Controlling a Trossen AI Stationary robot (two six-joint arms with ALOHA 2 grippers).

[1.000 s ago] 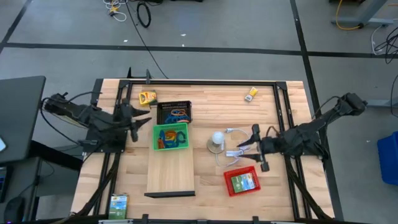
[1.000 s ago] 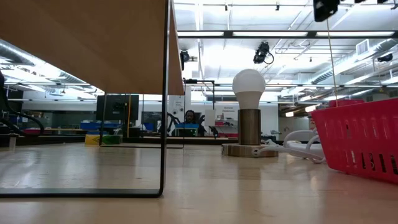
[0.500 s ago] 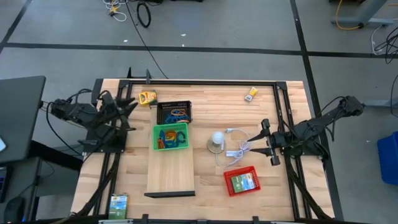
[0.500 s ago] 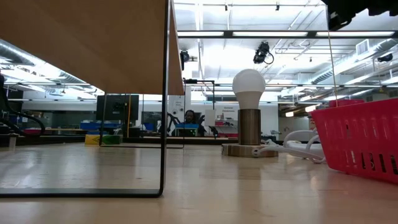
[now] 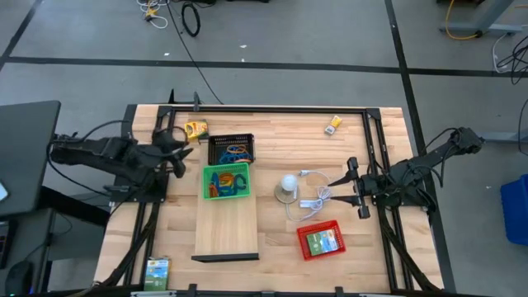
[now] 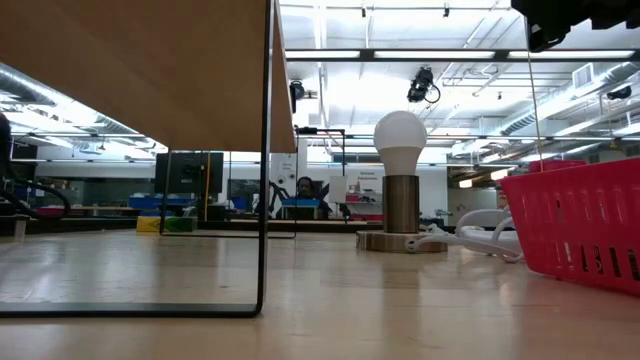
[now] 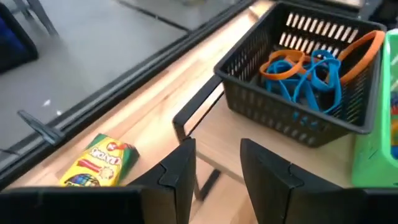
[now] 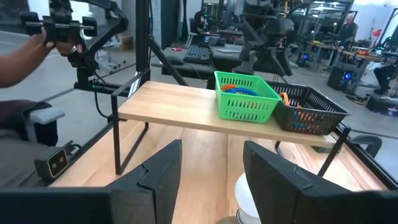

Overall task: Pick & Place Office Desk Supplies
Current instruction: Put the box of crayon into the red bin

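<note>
While we are hovering our left gripper [image 7: 214,177], fingers apart and empty, near the crayon box [image 7: 99,163], we are risking clipping the black tray [image 7: 297,81] beside it.

1. A robotics lab; the wooden table [image 5: 272,239] stands in a black frame on a grey floor [image 5: 289,33] marked with dark tape lines.
2. Cables [image 5: 191,16] lie loose at the top of the high view.
3. Beyond the table: monitors [image 6: 182,172], workbenches, ceiling strip lights [image 6: 420,55]; a person's arm [image 8: 15,59] at upper left of the right wrist view.
</note>
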